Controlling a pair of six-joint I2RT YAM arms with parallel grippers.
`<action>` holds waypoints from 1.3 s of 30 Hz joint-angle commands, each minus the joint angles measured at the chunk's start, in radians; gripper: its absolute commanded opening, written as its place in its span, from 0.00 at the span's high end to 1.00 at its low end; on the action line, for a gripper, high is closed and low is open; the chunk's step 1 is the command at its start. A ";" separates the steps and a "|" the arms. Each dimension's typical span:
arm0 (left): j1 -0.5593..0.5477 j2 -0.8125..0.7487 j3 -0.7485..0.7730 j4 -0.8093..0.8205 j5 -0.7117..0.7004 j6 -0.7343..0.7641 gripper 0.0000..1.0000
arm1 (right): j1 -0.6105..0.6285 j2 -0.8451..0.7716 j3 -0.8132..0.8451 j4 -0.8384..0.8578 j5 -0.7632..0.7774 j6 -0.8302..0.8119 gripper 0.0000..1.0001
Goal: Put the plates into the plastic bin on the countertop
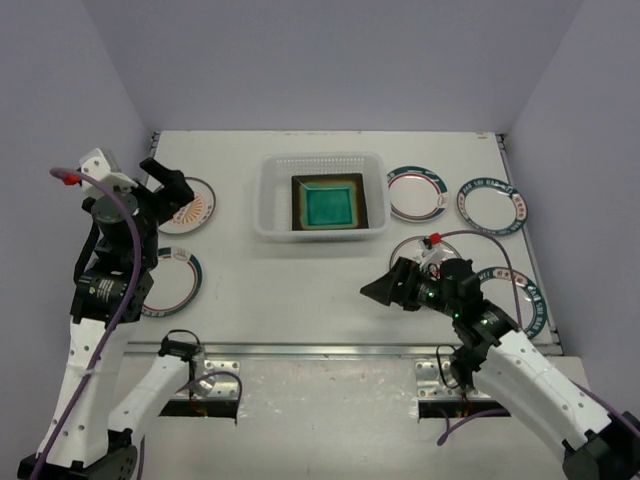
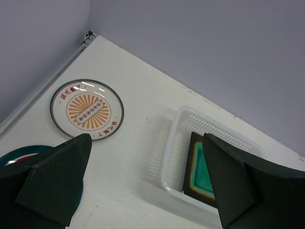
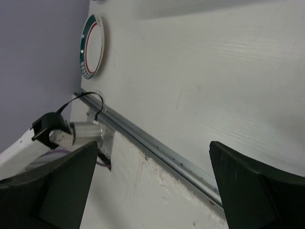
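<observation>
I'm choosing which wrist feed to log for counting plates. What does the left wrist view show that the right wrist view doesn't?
Only the left wrist view: the plastic bin with the teal square plate inside, and the orange-sunburst round plate. Only the right wrist view: the metal front edge and a black cable plug beyond it. Both: the white countertop, a green-rimmed round plate, probably the same one, and an open gripper: the left gripper and the right gripper.
</observation>
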 commanded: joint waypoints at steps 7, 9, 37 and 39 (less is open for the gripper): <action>0.002 -0.246 -0.260 0.058 0.007 0.020 0.00 | 0.500 0.786 0.247 0.664 0.206 0.052 0.01; 0.003 -0.273 -0.260 0.032 0.006 0.007 0.00 | 0.553 0.979 0.383 0.672 0.236 0.044 0.01; 0.003 -0.577 -0.368 0.026 -0.069 -0.037 0.00 | 0.644 1.977 1.510 0.186 0.433 0.250 0.01; 0.002 -0.577 -0.372 0.031 -0.047 -0.032 0.00 | 0.645 2.004 1.557 0.185 0.420 0.249 0.01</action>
